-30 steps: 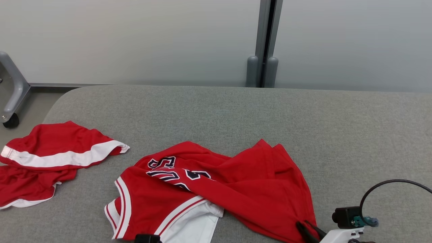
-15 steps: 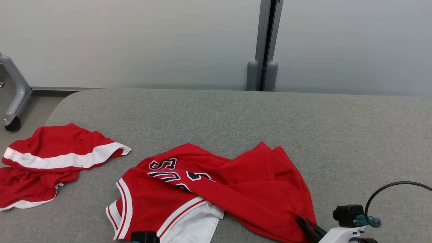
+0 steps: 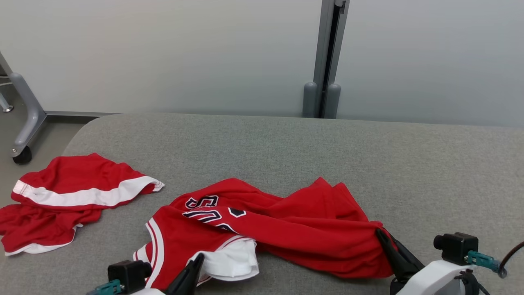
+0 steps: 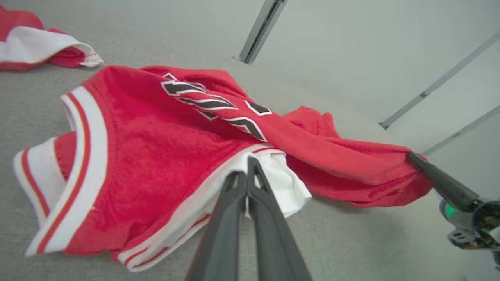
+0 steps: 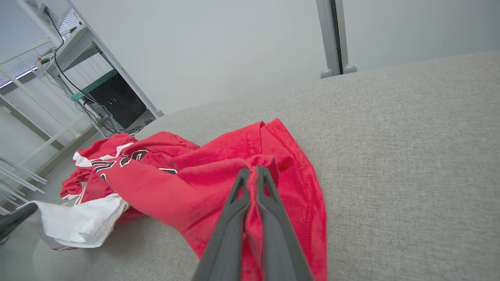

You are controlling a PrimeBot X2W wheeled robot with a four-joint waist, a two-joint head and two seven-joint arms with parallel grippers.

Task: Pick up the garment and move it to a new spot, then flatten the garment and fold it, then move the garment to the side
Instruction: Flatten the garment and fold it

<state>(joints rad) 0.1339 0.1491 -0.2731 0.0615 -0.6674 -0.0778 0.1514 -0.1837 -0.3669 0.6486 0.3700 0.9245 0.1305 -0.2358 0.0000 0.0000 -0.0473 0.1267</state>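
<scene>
newly tugged up off table (image 3: 286, 139): soft, limp jersey (image 3: 303, 223), left gripper (image 4: 247, 167) clamped on white hem, right gripper (image 5: 253, 172) on red corner.

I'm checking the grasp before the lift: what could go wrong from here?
1. The left gripper pinches just the white edge of the jersey; that thin hold may slip on lifting.
2. The right gripper is shut on bunched red cloth, perhaps several layers, so the jersey may hang twisted instead of spreading.
</scene>
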